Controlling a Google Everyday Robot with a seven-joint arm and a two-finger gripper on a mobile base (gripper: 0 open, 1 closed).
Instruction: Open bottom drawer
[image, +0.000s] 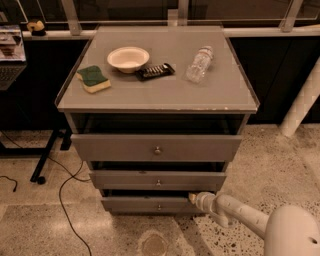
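Gripper (193, 198) sits at the bottom drawer (150, 204)'s top right edge, can't tell its grip. Floor (40, 225) out front, cable (61, 192) trailing off left.

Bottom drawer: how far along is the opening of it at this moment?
Done: the gripper is at the right end of the bottom drawer, by its top edge, not at the knob. In hand: the drawer seems to be out only a little; a narrow dark gap shows above its front. Left: most of the pull, until the inside lies plainly open.
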